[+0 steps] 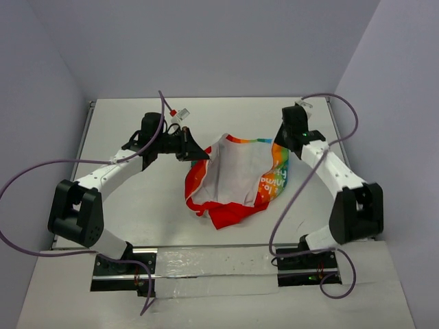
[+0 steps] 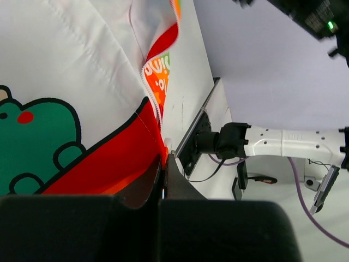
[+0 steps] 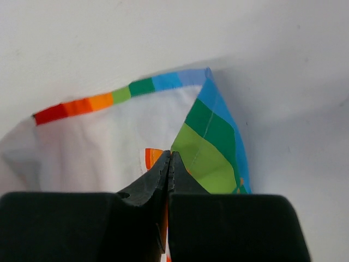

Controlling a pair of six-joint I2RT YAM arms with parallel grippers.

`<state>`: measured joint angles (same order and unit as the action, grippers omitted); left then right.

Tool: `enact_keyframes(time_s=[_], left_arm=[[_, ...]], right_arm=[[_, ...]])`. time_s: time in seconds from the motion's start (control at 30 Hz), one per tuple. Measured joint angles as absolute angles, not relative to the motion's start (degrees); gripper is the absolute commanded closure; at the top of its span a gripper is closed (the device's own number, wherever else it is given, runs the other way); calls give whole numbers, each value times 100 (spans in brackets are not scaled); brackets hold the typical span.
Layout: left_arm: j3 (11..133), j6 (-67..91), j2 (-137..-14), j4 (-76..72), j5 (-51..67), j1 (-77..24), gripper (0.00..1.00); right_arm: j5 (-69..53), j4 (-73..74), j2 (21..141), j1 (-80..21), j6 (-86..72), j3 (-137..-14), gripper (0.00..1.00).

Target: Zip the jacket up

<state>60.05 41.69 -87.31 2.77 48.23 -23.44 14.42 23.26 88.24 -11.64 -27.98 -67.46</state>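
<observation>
Item: small red, rainbow-trimmed fabric jacket (image 1: 233, 179), open. Your left gripper (image 1: 195, 148) is clamped on its 10 o'clock edge, your right gripper (image 1: 283, 141) on its 2 o'clock hem; the jacket spans between them.

The jacket (image 1: 236, 181): white centre panel, rainbow-striped border at upper right, red fabric along the lower edge, green black-outlined cartoon print. Left end effector (image 2: 163, 166) and right end effector (image 3: 170, 158): black. Surface (image 1: 137, 130): white.
</observation>
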Motion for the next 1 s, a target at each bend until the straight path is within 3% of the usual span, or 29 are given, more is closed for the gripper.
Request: enact_keyframes(time_s=[0.27, 0.47, 0.63, 0.87, 0.97, 1.0], left_arm=[[6005, 4176, -8705, 285, 4818, -2340, 100], [6005, 4208, -8691, 281, 4821, -2340, 100], [6005, 4281, -8690, 279, 4818, -2340, 100], [6005, 4335, -8634, 284, 4769, -2340, 100], [6003, 4338, -8507, 287, 4702, -2340, 100], [6003, 4340, -8452, 287, 4689, -2340, 100]], right_arm=[[773, 2402, 6633, -1175, -2800, -4988, 100], [314, 2871, 5885, -1420, -2806, -4552, 100], [215, 2929, 6132, -1641, -2710, -4563, 100], [111, 2760, 7819, -1653, -2548, -5347, 99], [192, 2575, 8626, -1653, -2476, -5815, 88], [221, 2560, 8791, -1653, -2441, -5893, 79]])
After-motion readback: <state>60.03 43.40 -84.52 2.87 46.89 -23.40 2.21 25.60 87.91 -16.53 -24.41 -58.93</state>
